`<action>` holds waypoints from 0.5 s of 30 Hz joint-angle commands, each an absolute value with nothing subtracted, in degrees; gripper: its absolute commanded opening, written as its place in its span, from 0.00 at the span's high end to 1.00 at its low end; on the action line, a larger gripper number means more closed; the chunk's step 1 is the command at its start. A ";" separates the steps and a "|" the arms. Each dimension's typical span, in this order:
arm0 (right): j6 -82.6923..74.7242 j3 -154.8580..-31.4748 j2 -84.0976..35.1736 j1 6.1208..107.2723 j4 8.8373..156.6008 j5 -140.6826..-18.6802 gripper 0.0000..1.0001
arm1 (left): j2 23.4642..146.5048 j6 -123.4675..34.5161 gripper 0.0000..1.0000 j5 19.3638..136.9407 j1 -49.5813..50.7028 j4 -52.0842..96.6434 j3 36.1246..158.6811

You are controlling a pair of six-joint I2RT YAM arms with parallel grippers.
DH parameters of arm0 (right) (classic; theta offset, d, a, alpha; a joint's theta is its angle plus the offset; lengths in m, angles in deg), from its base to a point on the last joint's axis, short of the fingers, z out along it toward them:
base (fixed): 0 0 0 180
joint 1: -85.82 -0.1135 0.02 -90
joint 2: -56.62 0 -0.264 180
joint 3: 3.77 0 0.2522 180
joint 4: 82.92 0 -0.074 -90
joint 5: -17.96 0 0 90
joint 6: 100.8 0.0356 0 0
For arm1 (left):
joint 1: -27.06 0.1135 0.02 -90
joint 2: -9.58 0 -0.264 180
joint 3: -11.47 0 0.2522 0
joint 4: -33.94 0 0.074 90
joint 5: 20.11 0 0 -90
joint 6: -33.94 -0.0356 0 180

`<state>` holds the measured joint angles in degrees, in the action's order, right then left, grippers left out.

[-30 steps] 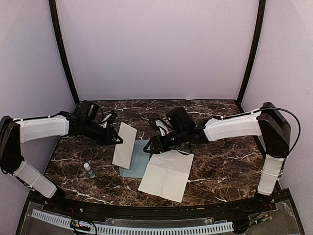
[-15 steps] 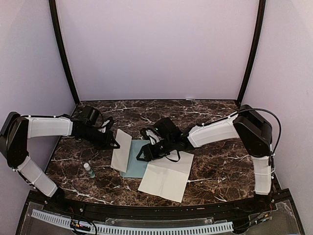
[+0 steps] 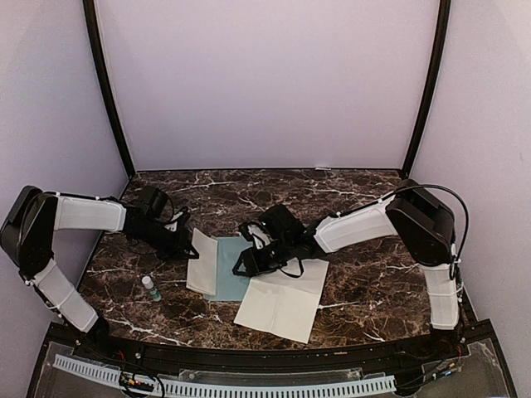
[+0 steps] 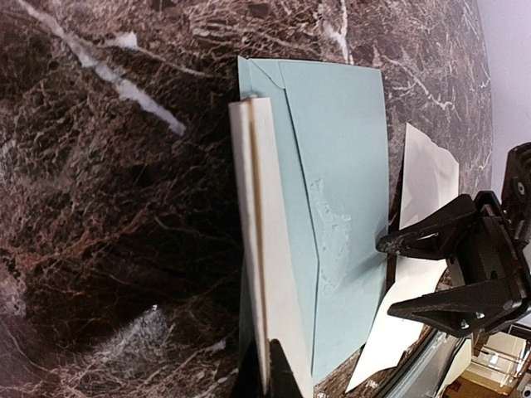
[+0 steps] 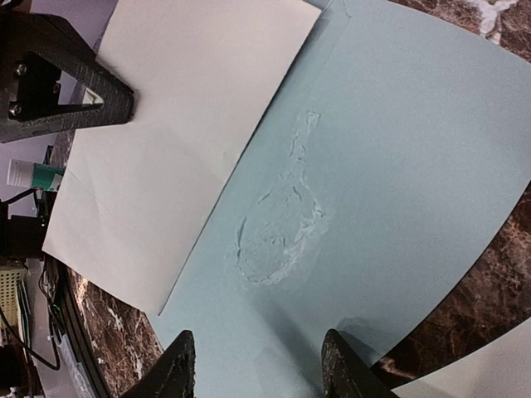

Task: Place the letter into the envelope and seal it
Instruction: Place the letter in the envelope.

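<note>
The pale teal envelope (image 3: 230, 269) lies flat on the marble table, with a wrinkled patch (image 5: 282, 232) in its middle. My left gripper (image 3: 186, 240) is shut on the folded cream letter (image 3: 202, 262), which stands tilted on its long edge over the envelope's left side. The left wrist view shows the letter (image 4: 270, 249) edge-on between my fingertips (image 4: 286, 377), beside the envelope (image 4: 344, 182). My right gripper (image 3: 241, 264) is open, its tips (image 5: 259, 369) low over the envelope (image 5: 398, 141) near its right edge, nothing between them. The letter (image 5: 182, 141) covers the envelope's left side.
A larger unfolded cream sheet (image 3: 282, 298) lies right of the envelope toward the front edge, partly under my right arm. A small white bottle with a teal band (image 3: 150, 288) stands at the front left, near the letter.
My left gripper has carried the letter down and toward the envelope, so it now overlaps its left side. My right gripper has slid left onto the envelope and narrowed slightly.
</note>
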<state>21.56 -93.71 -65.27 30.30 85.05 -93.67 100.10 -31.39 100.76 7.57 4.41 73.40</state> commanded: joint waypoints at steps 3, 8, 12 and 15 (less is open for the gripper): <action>23.04 -94.53 -66.74 29.93 85.75 -91.49 0.51 | 101.83 -30.87 1.00 100.86 8.22 1.00 72.56; 23.48 -94.10 -66.66 29.93 86.57 -91.67 0.52 | 102.34 -30.30 1.00 100.86 8.42 1.99 71.82; 23.65 -93.75 -66.64 29.95 87.37 -92.29 0.52 | 102.56 -29.61 1.00 101.20 8.43 3.94 71.57; 23.71 -93.73 -66.73 29.94 87.58 -92.43 0.53 | 103.06 -28.87 1.00 101.71 8.43 4.87 71.37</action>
